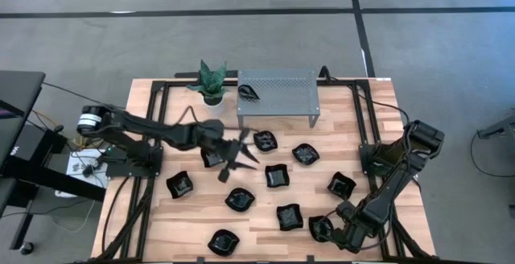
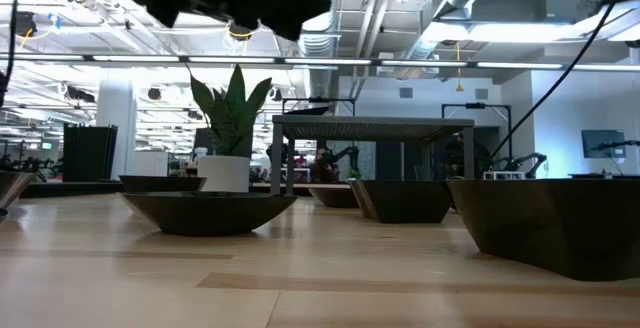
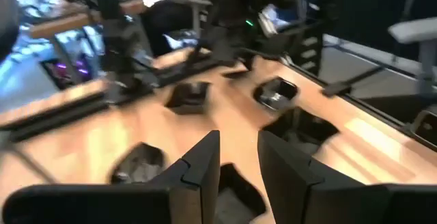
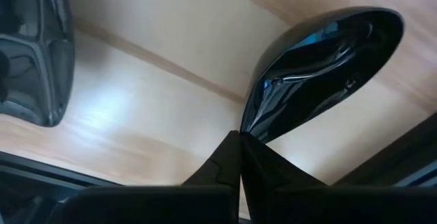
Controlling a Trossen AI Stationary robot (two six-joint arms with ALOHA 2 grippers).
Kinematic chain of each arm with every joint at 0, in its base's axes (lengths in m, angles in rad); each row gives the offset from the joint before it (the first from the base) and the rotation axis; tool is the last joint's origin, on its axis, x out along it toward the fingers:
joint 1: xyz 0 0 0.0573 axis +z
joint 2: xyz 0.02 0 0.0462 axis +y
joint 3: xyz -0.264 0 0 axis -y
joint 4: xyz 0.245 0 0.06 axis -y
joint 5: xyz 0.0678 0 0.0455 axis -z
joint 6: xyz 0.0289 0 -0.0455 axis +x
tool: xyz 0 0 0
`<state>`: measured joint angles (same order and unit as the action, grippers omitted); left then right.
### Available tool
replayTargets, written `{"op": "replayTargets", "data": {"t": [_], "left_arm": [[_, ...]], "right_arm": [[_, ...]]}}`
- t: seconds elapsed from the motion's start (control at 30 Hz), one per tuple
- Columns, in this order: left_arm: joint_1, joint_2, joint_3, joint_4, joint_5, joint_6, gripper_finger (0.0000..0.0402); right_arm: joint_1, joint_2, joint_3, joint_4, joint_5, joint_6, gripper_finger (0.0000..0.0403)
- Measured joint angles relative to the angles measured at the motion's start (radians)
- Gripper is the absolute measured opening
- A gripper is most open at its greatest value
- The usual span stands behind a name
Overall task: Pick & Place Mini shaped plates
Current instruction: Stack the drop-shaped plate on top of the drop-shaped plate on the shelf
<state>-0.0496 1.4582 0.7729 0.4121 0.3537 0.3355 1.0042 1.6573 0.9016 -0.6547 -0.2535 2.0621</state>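
Note:
Several glossy black mini shaped plates (image 1: 277,175) lie on their bases on the wooden table (image 1: 161,224). One more (image 1: 248,92) lies on the grey perforated rack (image 1: 278,91). My left gripper (image 1: 237,158) hovers over the table's middle, open, with nothing between its fingers (image 3: 239,149); a plate (image 3: 232,191) lies below it. My right gripper (image 1: 326,230) is at the near right, pointing steeply down and shut on the tip of a leaf-shaped plate (image 4: 321,60). My right gripper meets the leaf-shaped plate at its pointed end (image 4: 251,123), where the rim runs in between the two shut fingertips. The fingers come from above, slanting down. The plate tilts away from the fingers; whether it is clear of the table, I cannot tell.
A small white pot with a green plant (image 1: 212,83) stands left of the rack at the far edge. A black frame (image 1: 358,119) runs round the table. Another plate (image 4: 31,53) lies close beside the right gripper. Bare wood shows at the near left.

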Motion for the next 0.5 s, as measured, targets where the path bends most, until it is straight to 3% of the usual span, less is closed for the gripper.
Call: {"op": "replayTargets", "data": {"t": [0.27,0.5], "left_arm": [[-0.042,0.173,0.000,0.166,-0.002,-0.008,0.0101],[-0.044,0.176,0.000,0.171,-0.002,-0.036,0.0101]], "right_arm": [[-0.004,0.000,0.000,-0.011,0.016,-0.017,0.0000],[-0.005,0.000,0.000,-0.011,0.064,0.048,0.0004]]}}
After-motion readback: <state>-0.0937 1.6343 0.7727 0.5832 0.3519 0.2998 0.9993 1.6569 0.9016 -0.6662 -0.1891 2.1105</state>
